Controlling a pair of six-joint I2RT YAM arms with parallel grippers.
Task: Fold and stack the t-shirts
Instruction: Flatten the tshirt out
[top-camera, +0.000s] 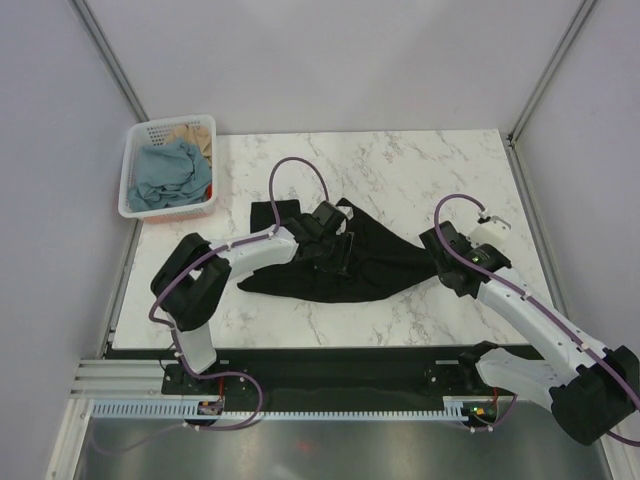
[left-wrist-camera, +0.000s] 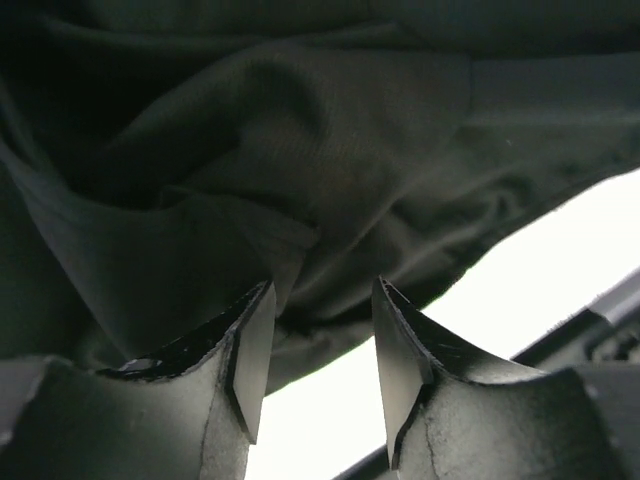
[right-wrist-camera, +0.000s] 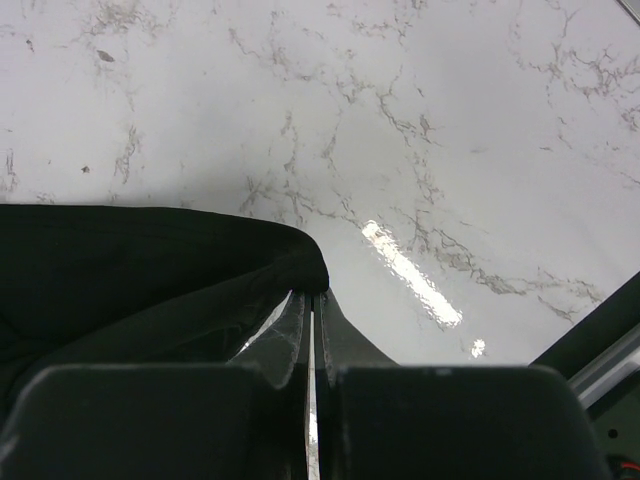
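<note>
A black t-shirt (top-camera: 385, 262) lies crumpled across the middle of the marble table (top-camera: 420, 170). My left gripper (top-camera: 335, 252) is down on its left half. In the left wrist view that gripper (left-wrist-camera: 324, 285) is open, and a fold of the black t-shirt (left-wrist-camera: 330, 150) sits just at its fingertips without being clamped. My right gripper (top-camera: 443, 250) is at the shirt's right end. In the right wrist view it (right-wrist-camera: 315, 292) is shut on a rounded edge of the black t-shirt (right-wrist-camera: 130, 270), well above the table. A dusty blue t-shirt (top-camera: 165, 175) and a tan t-shirt (top-camera: 195, 133) lie in the basket.
The white slotted basket (top-camera: 128, 205) stands at the table's back left corner, with a bit of red fabric (top-camera: 210, 190) at its right side. Grey walls close in the table on the left, back and right. A black rail runs along the near edge.
</note>
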